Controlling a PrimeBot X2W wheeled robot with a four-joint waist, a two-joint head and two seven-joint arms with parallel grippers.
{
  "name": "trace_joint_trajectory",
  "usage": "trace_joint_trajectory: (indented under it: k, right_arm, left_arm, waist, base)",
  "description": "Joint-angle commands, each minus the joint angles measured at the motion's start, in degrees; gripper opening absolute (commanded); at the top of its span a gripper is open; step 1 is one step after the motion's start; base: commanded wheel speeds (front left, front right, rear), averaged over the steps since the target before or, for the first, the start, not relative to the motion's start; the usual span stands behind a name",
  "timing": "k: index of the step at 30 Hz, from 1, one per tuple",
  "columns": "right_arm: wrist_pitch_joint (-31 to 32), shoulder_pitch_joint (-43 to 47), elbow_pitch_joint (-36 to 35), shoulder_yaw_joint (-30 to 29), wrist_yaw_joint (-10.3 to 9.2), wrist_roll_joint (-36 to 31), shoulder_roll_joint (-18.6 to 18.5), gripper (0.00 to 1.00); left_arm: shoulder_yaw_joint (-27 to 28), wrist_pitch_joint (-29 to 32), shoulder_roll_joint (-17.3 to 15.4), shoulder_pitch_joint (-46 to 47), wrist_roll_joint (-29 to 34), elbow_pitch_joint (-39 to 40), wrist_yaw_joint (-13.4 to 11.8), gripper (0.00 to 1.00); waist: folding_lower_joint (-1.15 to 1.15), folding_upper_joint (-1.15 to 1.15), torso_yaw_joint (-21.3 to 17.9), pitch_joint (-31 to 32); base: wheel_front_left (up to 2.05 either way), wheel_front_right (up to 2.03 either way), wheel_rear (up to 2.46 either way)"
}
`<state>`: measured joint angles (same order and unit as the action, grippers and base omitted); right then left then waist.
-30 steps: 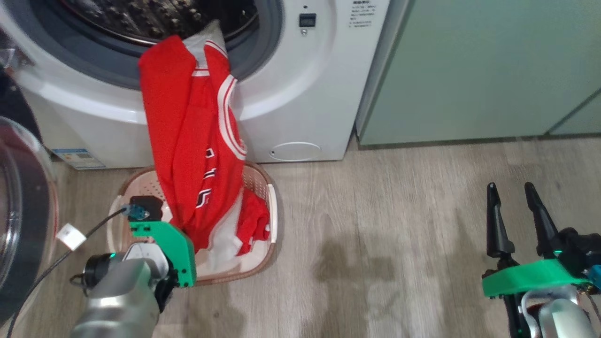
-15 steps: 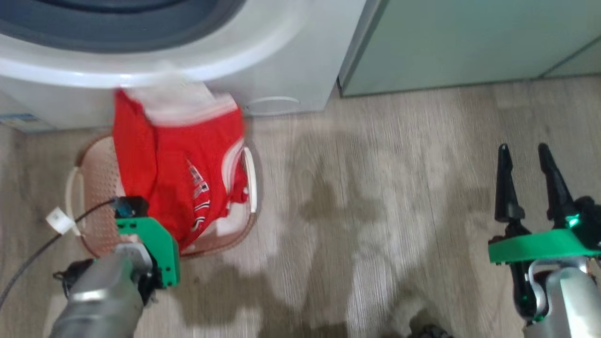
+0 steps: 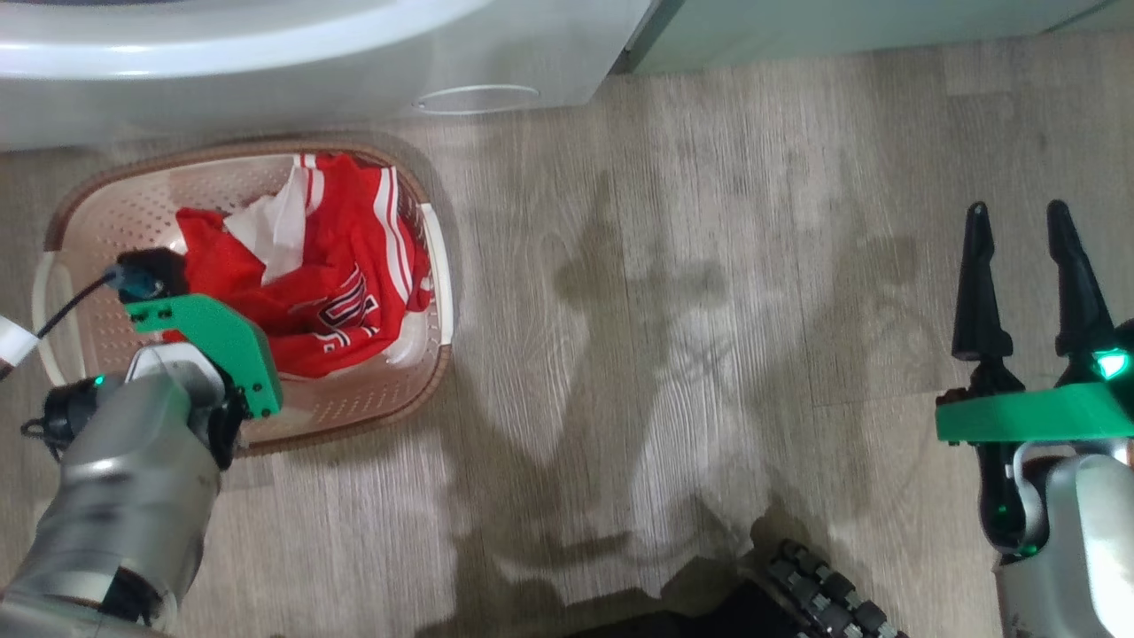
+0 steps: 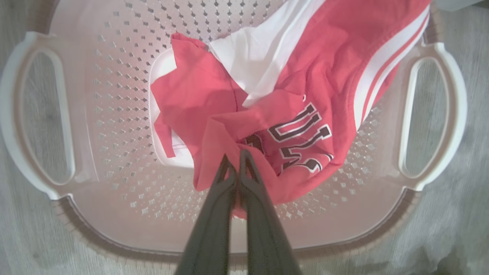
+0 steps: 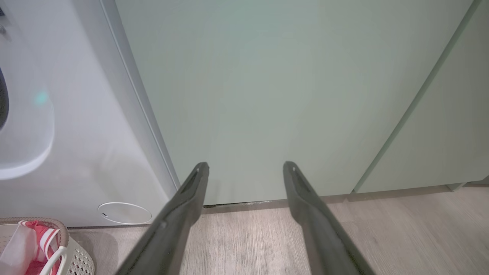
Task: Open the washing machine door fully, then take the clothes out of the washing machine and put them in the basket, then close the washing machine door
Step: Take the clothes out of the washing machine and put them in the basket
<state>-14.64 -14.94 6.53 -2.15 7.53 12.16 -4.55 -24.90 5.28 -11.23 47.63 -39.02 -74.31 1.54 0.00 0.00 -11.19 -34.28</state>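
Left wrist view: left pincer (image 4: pixel 235 154) closed tight, its tips pinching a red fold of the clothes (image 4: pixel 305 68), just beside printed letters (image 4: pixel 301 133) that the head view shows less plainly.
Basket (image 3: pixel 97 213): on the floor (image 3: pixel 664 266) at far left, just in front of the washing machine (image 3: pixel 266 53), with the clothes heaped inside.
Right wrist view: right pincer (image 5: pixel 244 166) spread wide and empty, facing green cabinets (image 5: pixel 267 76).
Since a second ago: the clothes hung out of the washing machine into the basket; now they lie wholly in it. The head camera has tilted down.
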Motion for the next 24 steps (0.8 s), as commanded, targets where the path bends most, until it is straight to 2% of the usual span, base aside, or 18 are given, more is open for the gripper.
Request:
trace_joint_trajectory:
  k: [1, 5, 7, 9, 10, 11, 15, 19, 24]
  right_arm:
    - [-0.36, 0.32, -1.83, 0.75, -0.04, -0.31, -0.06, 1.00]
    - [-0.36, 0.20, -1.34, 1.04, -0.04, -0.50, 0.13, 1.00]
    - [-0.36, 0.34, -1.06, 1.06, -0.04, -0.44, 0.19, 1.00]
    - [-0.36, 0.76, -0.66, 1.23, -0.04, -0.43, 0.22, 1.00]
    - [-0.36, 0.99, -0.47, 1.39, -0.04, -0.39, 0.21, 1.00]
    - [-0.36, 1.22, -0.28, 1.55, -0.04, -0.34, 0.21, 1.00]
    - [-0.36, 1.91, 0.31, 2.19, -0.04, -0.19, 0.06, 1.00]
    - [-0.36, 3.25, 1.33, 2.89, -0.04, 0.46, -0.25, 1.00]
    - [-0.36, 5.39, 2.33, 3.29, -0.04, 1.22, -0.37, 1.00]
  left_arm:
    - [1.46, -1.47, -2.46, 0.47, -0.25, 0.38, -0.57, 0.00]
    - [2.36, -5.17, -2.66, -0.11, -1.01, 0.37, -1.54, 0.00]
    - [2.48, -6.38, -2.37, -0.63, -1.32, 0.37, -0.81, 0.01]
    - [2.53, -8.05, -1.85, -1.39, -1.50, 0.36, -0.49, 0.42]
    - [2.40, -8.78, -1.61, -1.80, -1.41, 0.36, -0.63, 0.69]
    - [2.20, -9.80, -1.34, -2.20, -1.23, 0.36, -0.71, 1.00]
    - [1.59, -12.56, -0.57, -3.43, -0.81, 0.36, -0.16, 1.00]
    - [0.92, -17.09, 0.60, -5.58, -0.72, 0.36, 2.82, 1.00]
    - [0.38, -19.95, 0.58, -8.32, 0.02, 1.69, 4.49, 1.00]
  waist:
    - [0.00, 0.00, -0.18, -0.86]
    - [0.00, 0.00, -0.20, 0.10]
    - [0.00, 0.00, 0.02, 1.23]
    - [0.00, 0.00, 0.40, 2.93]
    - [0.00, 0.00, 0.62, 3.85]
    - [0.00, 0.00, 0.88, 5.00]
    - [0.00, 0.00, 1.67, 8.29]
    - [0.00, 0.00, 3.67, 14.64]
    - [0.00, 0.00, 5.40, 21.16]
  base:
    - [0.00, 0.00, 0.00]
    - [0.00, 0.00, 0.00]
    - [0.00, 0.00, 0.00]
    - [0.00, 0.00, 0.00]
    - [0.00, 0.00, 0.00]
    - [0.00, 0.00, 0.00]
    - [0.00, 0.00, 0.00]
    - [0.00, 0.00, 0.00]
    - [0.00, 0.00, 0.00]
